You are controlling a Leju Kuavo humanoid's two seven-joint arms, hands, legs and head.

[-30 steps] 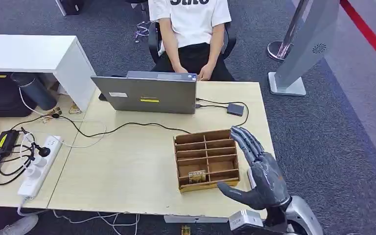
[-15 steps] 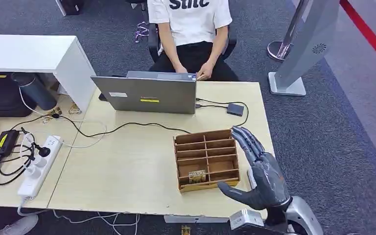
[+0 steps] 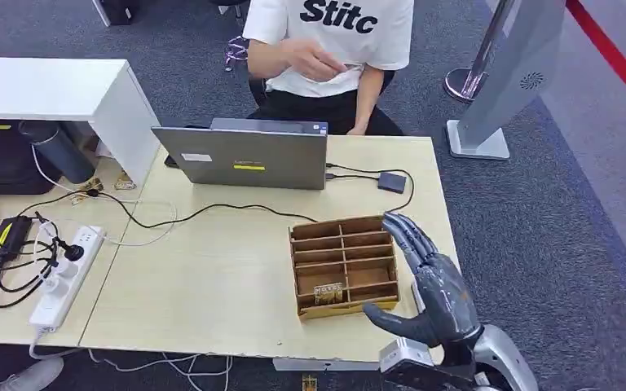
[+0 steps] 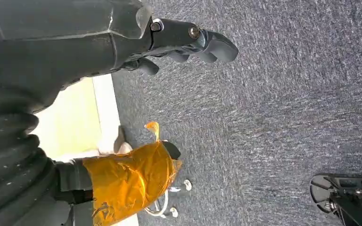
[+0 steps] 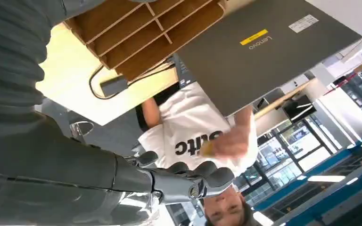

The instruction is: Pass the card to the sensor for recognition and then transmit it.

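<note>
Head view, right hand: right hand (image 3: 434,287) is raised at the table's near right edge, just right of the wooden organizer (image 3: 344,265); fingers (image 3: 407,236) are extended and apart, thumb out toward the organizer's near wall; nothing is held.
Head view, card: card (image 3: 328,292) stands on edge in the organizer's near left compartment; it appears small, pale and yellowish with dark print, too small to read reliably.
Head view, sensor: small dark box (image 3: 391,182) on a cable lies far right on the table (image 3: 212,277), beside the laptop (image 3: 244,156); judged to be the sensor.
Head view, person: person (image 3: 330,49) sits behind the laptop with one hand raised at chest height.
Left wrist view, left hand: left hand (image 4: 184,40) hangs over grey carpet; fingers are extended, holding nothing.
Right wrist view, right hand: thumb and fingertips (image 5: 207,176) are apart and free; organizer compartments and the laptop lid appear beyond them.
Risk, reach: the card sits low between thin dividers, so thick fingers could catch a wall and drag or tip the light organizer.
Risk, grip: a thin upright card offers little edge; a weak pinch could let it slip or fall flat in the compartment.
Risk, transfer: the cable near the sensor could snag a passing hand.
</note>
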